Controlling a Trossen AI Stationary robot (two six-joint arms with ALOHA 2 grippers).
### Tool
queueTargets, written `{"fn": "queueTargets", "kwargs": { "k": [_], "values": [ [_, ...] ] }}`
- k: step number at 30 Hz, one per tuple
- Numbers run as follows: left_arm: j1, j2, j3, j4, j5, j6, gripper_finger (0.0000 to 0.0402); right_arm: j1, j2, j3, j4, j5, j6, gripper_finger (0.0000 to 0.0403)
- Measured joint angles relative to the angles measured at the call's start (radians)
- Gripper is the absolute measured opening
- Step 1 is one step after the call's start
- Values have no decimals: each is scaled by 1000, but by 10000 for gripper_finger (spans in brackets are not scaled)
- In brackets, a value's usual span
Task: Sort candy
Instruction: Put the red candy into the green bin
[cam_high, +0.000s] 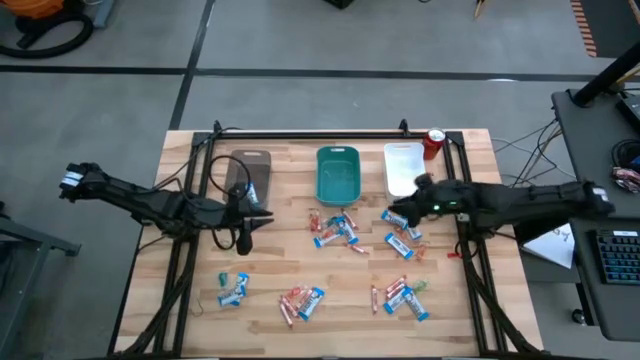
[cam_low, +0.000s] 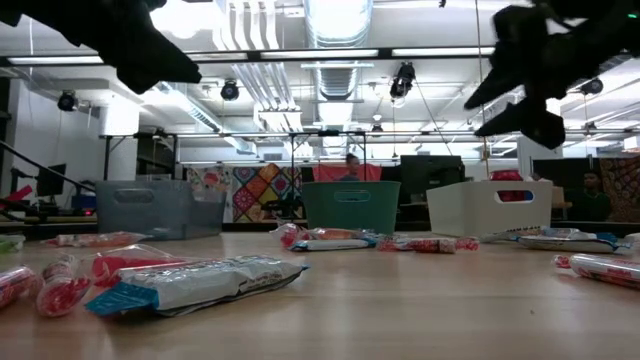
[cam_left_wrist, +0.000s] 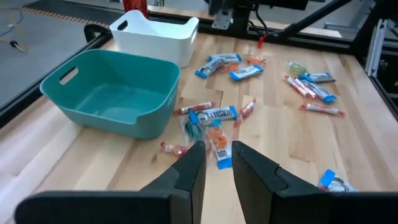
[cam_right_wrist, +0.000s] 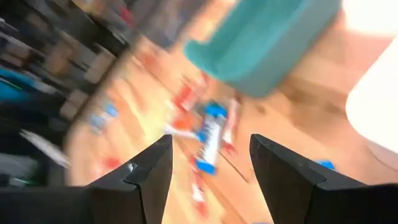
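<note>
The candy lies scattered on the wooden table in several clusters: one (cam_high: 335, 228) near the teal tray, one (cam_high: 402, 236) below the white tray, and others (cam_high: 300, 300) toward the near edge. Blue-and-white bars (cam_left_wrist: 214, 115) and slim red sticks (cam_left_wrist: 314, 92) show in the left wrist view. My left gripper (cam_high: 262, 218) (cam_left_wrist: 219, 163) hovers below the brown tray, its fingers narrowly apart and empty. My right gripper (cam_high: 392, 214) (cam_right_wrist: 211, 168) hangs open and empty above the candy, on the near side of the white tray. A blue bar (cam_right_wrist: 210, 134) lies ahead of its fingers.
Three trays stand in a row at the far edge: brown (cam_high: 248, 172), teal (cam_high: 338, 175), white (cam_high: 403, 165). A red can (cam_high: 434, 143) stands beside the white tray. A black frame rail (cam_high: 310, 133) runs along the far edge, with struts down both sides.
</note>
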Motion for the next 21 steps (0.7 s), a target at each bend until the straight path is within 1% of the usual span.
{"fn": "queueTargets", "kwargs": {
  "k": [9, 14, 18, 21],
  "values": [
    [0, -23, 0, -41, -3, 28, 64, 98, 393, 303, -247, -35, -22, 205],
    [0, -24, 0, -81, -5, 29, 64, 162, 566, 438, -279, -57, -81, 205],
    [0, -20, 0, -77, -5, 35, 64, 208, 692, 524, -305, -61, -155, 205],
    [0, -20, 0, -77, -5, 48, 64, 234, 776, 575, -305, -53, -182, 205]
  ]
}}
